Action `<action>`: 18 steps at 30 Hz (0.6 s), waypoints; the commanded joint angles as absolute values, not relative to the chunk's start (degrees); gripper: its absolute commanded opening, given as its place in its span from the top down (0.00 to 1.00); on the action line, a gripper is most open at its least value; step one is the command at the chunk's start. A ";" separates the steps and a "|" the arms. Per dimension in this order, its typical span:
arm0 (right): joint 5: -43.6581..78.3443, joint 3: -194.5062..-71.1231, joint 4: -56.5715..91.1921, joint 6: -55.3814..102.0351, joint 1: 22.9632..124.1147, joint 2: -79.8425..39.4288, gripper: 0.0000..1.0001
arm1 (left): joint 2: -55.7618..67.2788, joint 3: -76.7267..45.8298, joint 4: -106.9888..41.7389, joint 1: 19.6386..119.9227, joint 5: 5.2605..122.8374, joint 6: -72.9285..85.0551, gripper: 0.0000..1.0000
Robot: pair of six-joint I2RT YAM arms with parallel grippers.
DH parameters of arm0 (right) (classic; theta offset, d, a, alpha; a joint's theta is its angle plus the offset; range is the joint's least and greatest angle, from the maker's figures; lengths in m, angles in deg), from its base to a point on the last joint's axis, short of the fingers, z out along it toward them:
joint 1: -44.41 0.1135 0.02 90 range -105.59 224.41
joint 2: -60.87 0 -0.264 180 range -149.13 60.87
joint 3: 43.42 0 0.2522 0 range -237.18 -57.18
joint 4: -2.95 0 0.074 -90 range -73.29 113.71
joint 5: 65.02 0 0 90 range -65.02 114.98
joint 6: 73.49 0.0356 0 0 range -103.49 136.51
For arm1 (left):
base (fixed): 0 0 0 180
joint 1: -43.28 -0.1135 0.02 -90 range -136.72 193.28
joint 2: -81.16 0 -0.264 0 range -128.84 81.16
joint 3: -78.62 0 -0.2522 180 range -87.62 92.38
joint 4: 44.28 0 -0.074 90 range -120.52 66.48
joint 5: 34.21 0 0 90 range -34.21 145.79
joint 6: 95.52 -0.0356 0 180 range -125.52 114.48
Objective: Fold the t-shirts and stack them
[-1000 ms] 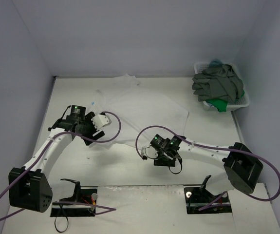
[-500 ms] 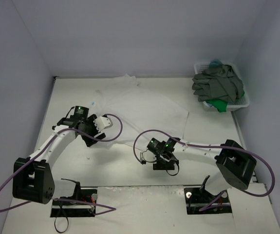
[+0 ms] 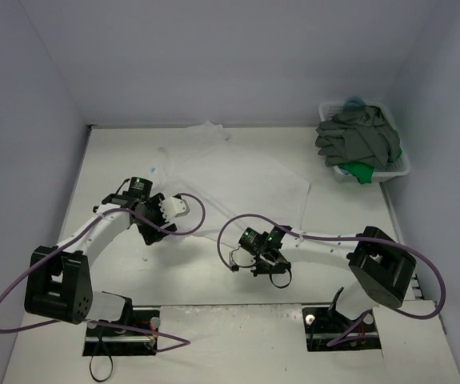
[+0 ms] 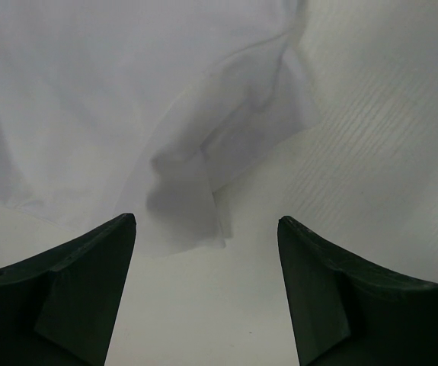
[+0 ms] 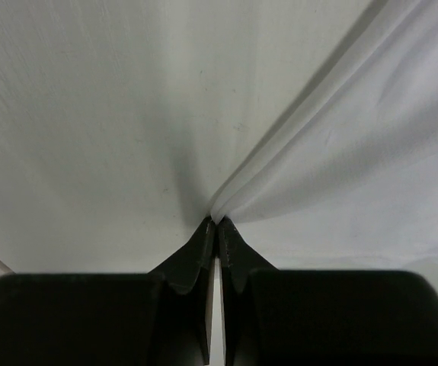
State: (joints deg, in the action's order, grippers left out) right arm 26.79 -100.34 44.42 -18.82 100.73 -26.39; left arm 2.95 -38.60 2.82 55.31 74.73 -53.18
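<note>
A white t-shirt (image 3: 230,180) lies spread flat on the table. My right gripper (image 3: 247,242) is at its near edge; in the right wrist view the gripper (image 5: 217,221) is shut on a pinched fold of the white t-shirt (image 5: 333,137). My left gripper (image 3: 151,229) hovers at the shirt's near left edge. Seen from the left wrist, this gripper (image 4: 206,219) is open, with a loose corner of the white t-shirt (image 4: 127,99) just ahead of the fingertips and nothing between them. A dark grey t-shirt (image 3: 358,138), a green one (image 3: 359,170) and a teal one (image 3: 354,102) sit heaped at the back right.
The heaped shirts lie in a white lattice basket (image 3: 402,170) at the table's back right corner. Purple cables loop beside both arms. Walls close the table at the left, back and right.
My right gripper stayed at the shirt's near edge and closed on a fold of it. My left gripper shifted slightly right toward the shirt's corner, still open.
</note>
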 commanded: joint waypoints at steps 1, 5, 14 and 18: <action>25.86 -100.25 44.66 -18.56 100.75 -27.72 1.00 | 7.07 -38.04 4.28 56.72 77.76 -55.00 0.30; 25.69 -100.33 44.40 -18.56 100.66 -28.51 1.00 | 10.84 -38.92 6.21 59.18 79.69 -53.68 0.30; 25.51 -101.57 44.40 -17.77 100.84 -28.69 1.00 | 8.50 -43.32 0.25 65.95 78.12 -49.81 0.30; 25.51 -101.57 44.40 -17.59 100.84 -28.07 1.00 | 4.09 -42.71 -1.51 66.05 76.71 -49.81 0.30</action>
